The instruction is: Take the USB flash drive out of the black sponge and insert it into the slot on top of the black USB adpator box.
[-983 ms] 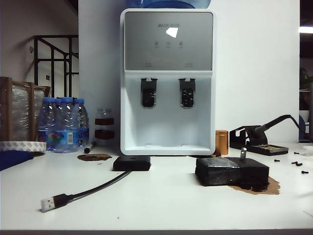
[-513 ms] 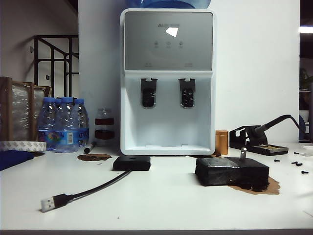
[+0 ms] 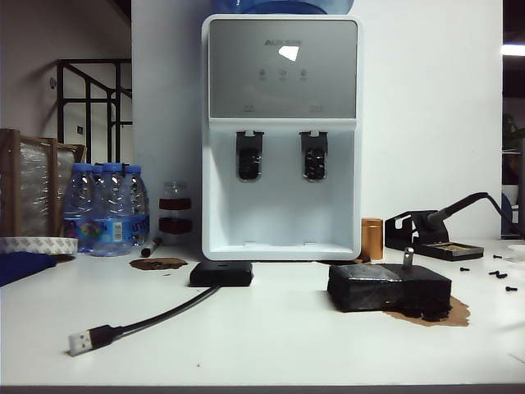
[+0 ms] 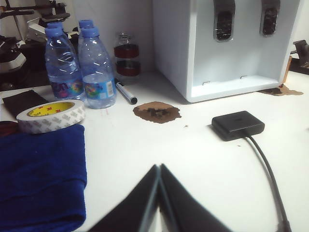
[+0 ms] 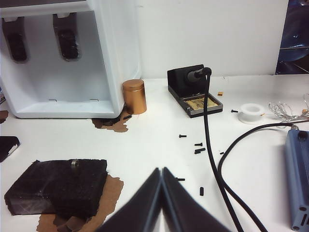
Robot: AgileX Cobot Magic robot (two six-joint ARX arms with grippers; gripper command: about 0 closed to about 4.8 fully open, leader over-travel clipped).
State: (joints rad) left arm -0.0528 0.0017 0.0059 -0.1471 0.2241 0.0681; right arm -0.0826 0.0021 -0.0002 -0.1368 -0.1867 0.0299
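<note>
The tape roll (image 4: 50, 116) shows lettering — small red marks on its yellow core, too blurred to read. The dispenser's (image 3: 282, 131) panel brand print reads AUX.

Even, fairly dim indoor light falls on the white desk (image 3: 271, 336), brighter in both wrist views. A small white glare patch shines on the grey front panel of the white water dispenser (image 3: 282, 131). Soft shadows sit under the large black foam block (image 3: 390, 287). The dark left tool (image 4: 158, 203) and right tool (image 5: 162, 203), both closed, look blurred, too close for focus. Everything is slightly grainy.
</note>
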